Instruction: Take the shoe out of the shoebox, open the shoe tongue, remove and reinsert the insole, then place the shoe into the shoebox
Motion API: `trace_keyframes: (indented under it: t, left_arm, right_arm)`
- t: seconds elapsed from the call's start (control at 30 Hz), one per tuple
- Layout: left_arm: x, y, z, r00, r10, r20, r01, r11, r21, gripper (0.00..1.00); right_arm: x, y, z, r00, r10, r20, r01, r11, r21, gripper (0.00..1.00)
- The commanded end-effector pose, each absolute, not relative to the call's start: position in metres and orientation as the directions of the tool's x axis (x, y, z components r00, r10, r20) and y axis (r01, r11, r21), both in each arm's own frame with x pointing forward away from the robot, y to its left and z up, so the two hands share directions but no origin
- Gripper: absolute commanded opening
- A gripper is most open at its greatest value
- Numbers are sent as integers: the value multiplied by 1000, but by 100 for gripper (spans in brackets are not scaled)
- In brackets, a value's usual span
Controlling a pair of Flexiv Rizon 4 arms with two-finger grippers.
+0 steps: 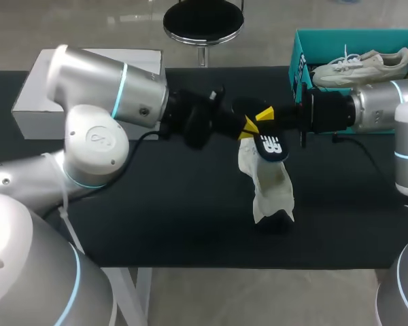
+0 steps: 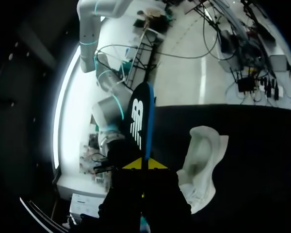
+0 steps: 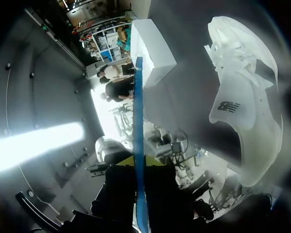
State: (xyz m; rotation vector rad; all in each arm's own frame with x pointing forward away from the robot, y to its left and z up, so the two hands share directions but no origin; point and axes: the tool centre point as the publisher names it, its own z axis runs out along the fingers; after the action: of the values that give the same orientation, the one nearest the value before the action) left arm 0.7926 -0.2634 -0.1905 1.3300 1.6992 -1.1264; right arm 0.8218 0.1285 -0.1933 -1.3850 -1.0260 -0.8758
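A dark insole (image 1: 273, 146) with a white logo hangs in the air over the middle of the table. My left gripper (image 1: 247, 128) is shut on one end of it; in the left wrist view the insole (image 2: 141, 121) stands edge-on between the yellow tips of the left gripper (image 2: 143, 165). My right gripper (image 1: 265, 113) meets it from the other side, and the blue edge of the insole (image 3: 138, 121) runs between the closed tips of the right gripper (image 3: 138, 161). Below them the white shoe (image 1: 268, 187) lies on the black table, also seen as the shoe (image 2: 203, 165) and the shoe (image 3: 242, 97).
The teal shoebox (image 1: 298, 61) stands at the back right with another pale shoe (image 1: 360, 64) in it. A white box (image 1: 34, 95) sits at the back left; the same white box (image 3: 153, 48) shows ahead of the right gripper. Bare black table (image 1: 177, 204) surrounds the shoe.
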Motion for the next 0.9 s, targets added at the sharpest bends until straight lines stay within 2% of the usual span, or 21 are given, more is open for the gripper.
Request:
trace_keyframes:
  t: [0.03,0.2,0.23,0.27,0.3,0.5,0.63,0.73,0.9]
  left_arm:
    - [791,-269,-193,-235,369,-899,972,110,-209,0]
    - [789,-270,-197,-230,382,-895,972,144,-188,0]
    - [789,-269,-197,-246,384,-890,967,161,-198,32]
    - [789,-269,-197,-257,400,-880,963,186,-197,95]
    - [789,-268,-197,-249,392,-885,964,190,-187,100]
    - [789,-248,-184,-336,397,-854,933,264,-245,100]
    - [789,-228,-164,-452,398,-798,880,343,-328,100]
    - [792,-211,-149,-613,446,-652,785,437,-439,100]
    - [799,-184,-128,-724,532,-439,689,536,-488,100]
  right_arm:
    - [822,130,-194,340,92,936,939,28,-344,0]
    - [822,130,-194,340,92,936,939,28,-344,0]
    - [822,130,-194,340,92,936,939,28,-344,0]
    - [822,130,-194,340,92,936,939,28,-344,0]
    - [822,130,-194,340,92,936,939,28,-344,0]
    - [822,130,-194,340,92,936,939,28,-344,0]
    - [822,130,-194,340,92,936,939,28,-344,0]
    - [822,130,-194,340,92,936,939,28,-344,0]
    - [822,130,-194,340,92,936,939,28,-344,0]
